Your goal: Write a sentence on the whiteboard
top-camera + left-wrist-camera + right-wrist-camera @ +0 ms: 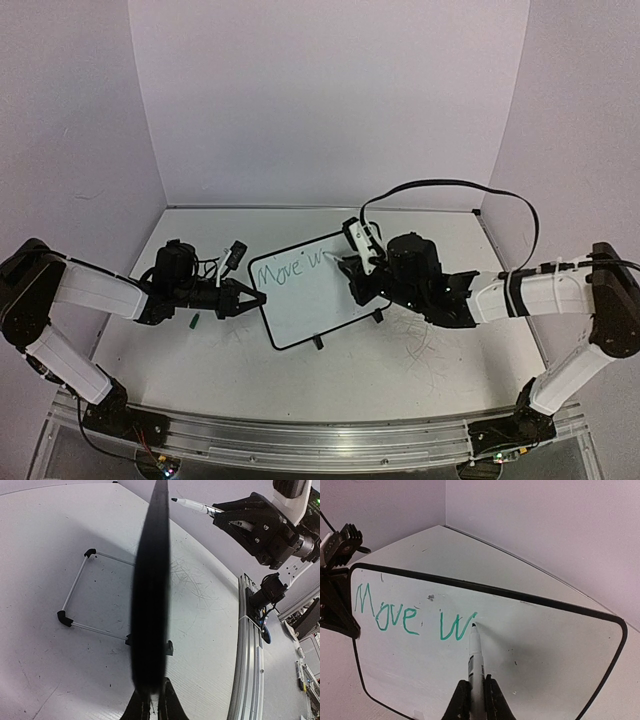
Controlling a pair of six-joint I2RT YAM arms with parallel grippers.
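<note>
The whiteboard (530, 645) looks smooth and glossy, its thin black frame (485, 589) seemingly plastic, on a scuffed matt tabletop (400, 370).

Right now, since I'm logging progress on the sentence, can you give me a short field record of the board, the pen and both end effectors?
whiteboard: propped up, writing face toward the right arm
writing: green "Move w", sentence unfinished
marker: tip just off the board, near the end of the "w"
left end effector: shut on the whiteboard's edge nearest the left arm
right end effector: shut on the marker
status: first word done, second just started
</note>
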